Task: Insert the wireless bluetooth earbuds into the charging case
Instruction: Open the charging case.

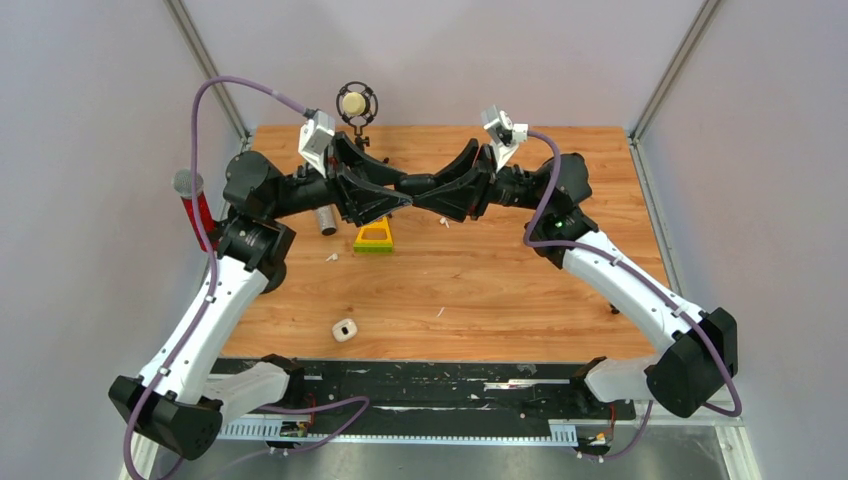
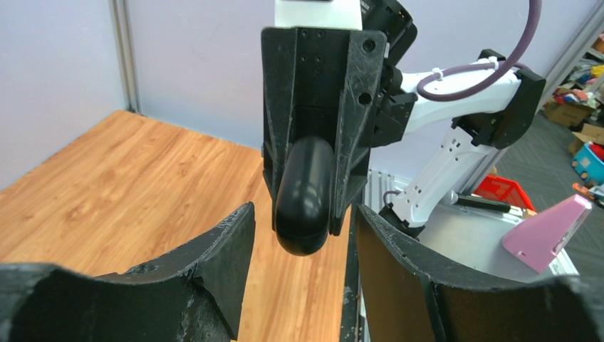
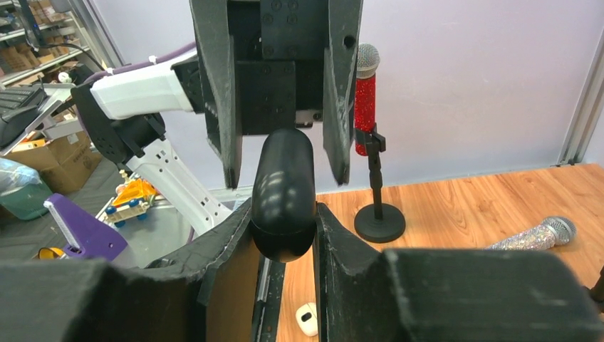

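Observation:
The white charging case (image 1: 345, 329) lies shut on the wooden table near the front edge; it also shows low in the right wrist view (image 3: 306, 318). A few tiny white specks (image 1: 331, 257) (image 1: 440, 312) lie on the wood; I cannot tell whether they are the earbuds. Both arms meet in the air above the table's back half. My right gripper (image 3: 283, 214) is shut on a small black oval object (image 3: 283, 192). My left gripper (image 2: 303, 235) is open, one finger on each side of that object's (image 2: 305, 196) other end with gaps between.
A red microphone on a stand (image 1: 190, 200) stands at the left edge. A silver microphone (image 1: 326, 220) lies beneath the left arm. A yellow-green block (image 1: 374, 238) sits under the grippers. A beige microphone in a mount (image 1: 353, 103) stands at the back.

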